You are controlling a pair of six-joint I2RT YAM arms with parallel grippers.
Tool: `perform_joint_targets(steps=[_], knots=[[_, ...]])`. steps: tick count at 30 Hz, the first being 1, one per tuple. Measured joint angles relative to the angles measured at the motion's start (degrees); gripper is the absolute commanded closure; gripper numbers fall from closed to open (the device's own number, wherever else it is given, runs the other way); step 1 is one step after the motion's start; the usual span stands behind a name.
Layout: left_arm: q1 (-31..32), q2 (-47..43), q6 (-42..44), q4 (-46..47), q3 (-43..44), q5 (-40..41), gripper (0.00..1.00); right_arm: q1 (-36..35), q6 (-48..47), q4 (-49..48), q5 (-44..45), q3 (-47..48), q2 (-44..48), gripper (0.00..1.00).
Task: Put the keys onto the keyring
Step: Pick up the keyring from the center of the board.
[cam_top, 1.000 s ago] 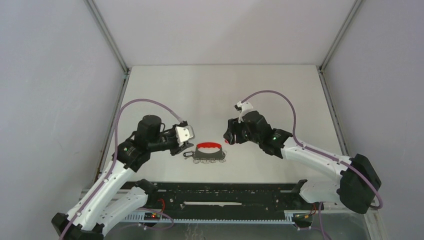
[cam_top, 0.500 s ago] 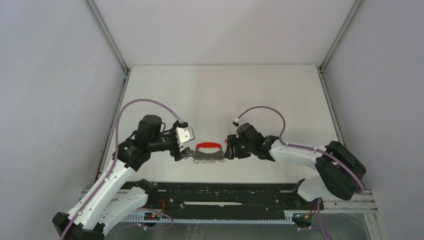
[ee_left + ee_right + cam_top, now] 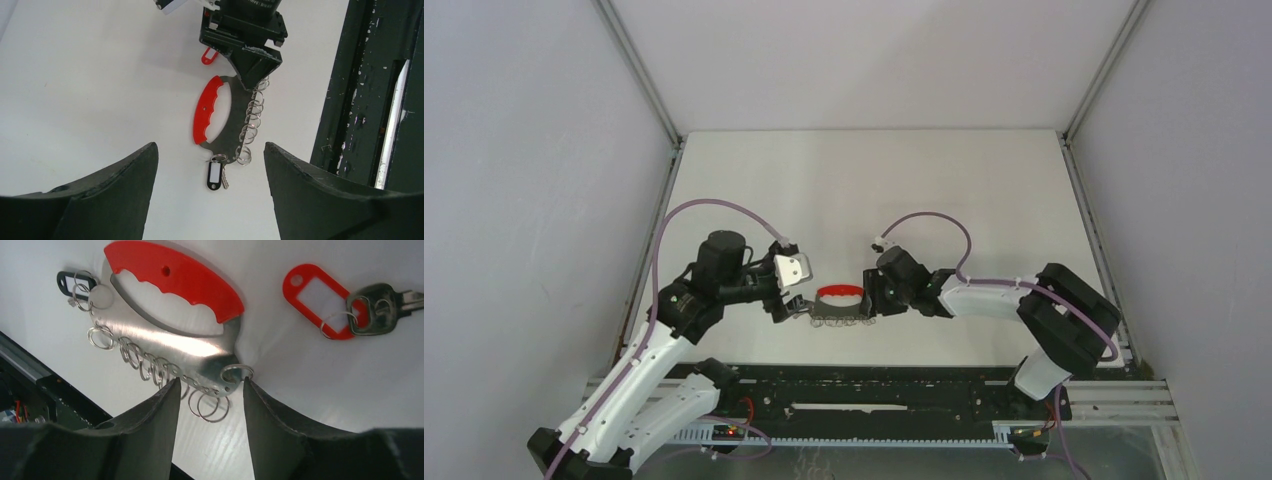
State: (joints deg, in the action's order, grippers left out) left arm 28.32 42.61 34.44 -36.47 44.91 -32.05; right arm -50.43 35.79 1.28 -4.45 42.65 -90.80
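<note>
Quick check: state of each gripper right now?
Left gripper: open, holding nothing.
Right gripper: jaws straddle the metal plate's end; grip cannot be told.

We see a handle (image 3: 175, 277) of smooth red plastic with a soft sheen, fixed on a plate (image 3: 165, 342) of bright brushed steel. The rings (image 3: 150, 367) are thin shiny wire. The red tag (image 3: 320, 300) is glossy plastic; its key (image 3: 375, 310) is darker, duller metal. The table (image 3: 100, 75) is matt white and faintly grained. The fingers (image 3: 125, 440) look like matt black plastic. The rail's (image 3: 350, 100) black paint is chipped.
</note>
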Motion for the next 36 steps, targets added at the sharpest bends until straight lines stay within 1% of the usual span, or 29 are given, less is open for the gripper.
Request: perform_joint_targets(steps=[1, 5, 10, 12, 13, 16, 18, 21, 26, 28, 31, 36], knots=[[0.0, 0.0, 0.0, 0.07, 0.0, 0.02, 0.18, -0.24, 0.24, -0.11, 0.46, 0.52, -0.61, 0.45], [0.0, -0.22, -0.09, 0.48, 0.0, 0.28, 0.18, -1.01, 0.72, -0.35, 2.8, 2.1, -2.45, 0.58], [0.0, -1.14, -0.55, 0.94, 0.0, 0.37, 0.19, -1.51, 0.85, 0.87, 6.36, 2.69, -2.84, 0.69], [0.0, -1.57, -0.9, 1.14, 0.0, 0.37, 0.2, -2.01, 0.76, 1.53, 8.07, 3.1, -3.04, 0.69], [0.0, -1.81, -1.14, 1.22, 0.0, 0.37, 0.2, -2.19, 0.74, 1.77, 8.55, 3.3, -3.17, 0.68], [0.0, -2.58, -1.77, 1.22, 0.0, 0.35, 0.2, -2.62, 0.61, 3.1, 10.21, 4.7, -3.98, 0.55], [0.0, -3.17, -2.21, 1.25, 0.0, 0.31, 0.2, -3.06, 0.59, 3.8, 11.23, 6.12, -4.85, 0.52], [0.0, -3.98, -2.95, 1.25, 0.0, 0.26, 0.2, -4.22, 0.26, 5.57, 13.4, 9.2, -6.86, 0.53], [0.0, -4.72, -3.56, 1.25, 0.0, 0.26, 0.21, -5.66, 0.11, 7.69, 16.06, 11.41, -8.33, 0.61], [0.0, -4.96, -3.93, 1.25, 0.0, 0.24, 0.21, -5.81, 0.07, 8.39, 16.94, 11.41, -8.33, 0.64], [0.0, -5.44, -4.63, 1.25, 0.0, 0.15, 0.21, -5.79, -0.26, 8.76, 18.16, 11.41, -8.35, 0.74], [0.0, -6.29, -6.03, 1.22, 0.0, 0.11, 0.22, -5.79, -1.42, 8.04, 20.06, 11.56, -8.37, 0.98]])
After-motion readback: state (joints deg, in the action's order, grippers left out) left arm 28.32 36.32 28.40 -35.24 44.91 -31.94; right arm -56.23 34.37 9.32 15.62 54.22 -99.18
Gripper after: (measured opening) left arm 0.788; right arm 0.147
